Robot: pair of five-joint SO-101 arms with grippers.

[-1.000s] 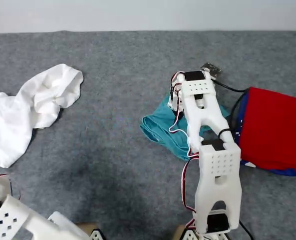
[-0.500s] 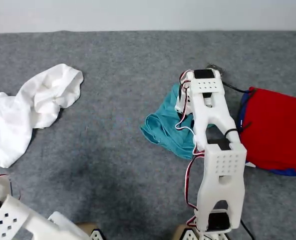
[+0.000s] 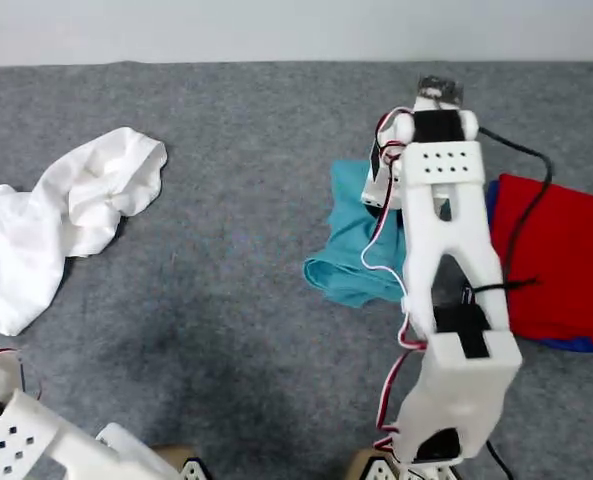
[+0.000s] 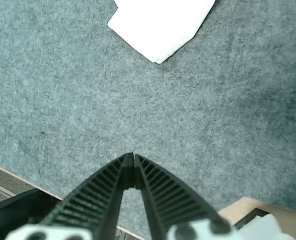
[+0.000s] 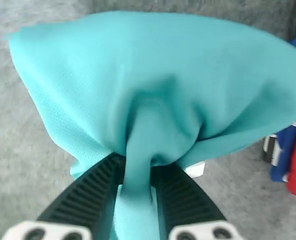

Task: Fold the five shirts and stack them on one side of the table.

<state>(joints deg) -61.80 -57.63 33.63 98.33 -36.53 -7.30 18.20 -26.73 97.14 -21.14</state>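
Right gripper (image 5: 137, 165) pinches teal shirt (image 3: 356, 245)
Cloth bunched between its fingers (image 5: 95, 187), beside the red shirt (image 3: 561, 255); left gripper (image 4: 134, 160) closed, empty, near the table's (image 3: 226, 330) front edge.

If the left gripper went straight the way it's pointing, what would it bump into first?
Probably the grey mat. The left gripper, shut, points down at a bare patch of it. The white shirt lies farther ahead, so likely untouched, though depth is hard to judge.

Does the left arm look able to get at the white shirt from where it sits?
Probably yes. The white shirt lies on that arm's side, with only bare grey mat between it and the left arm's fingers, which are shut now.
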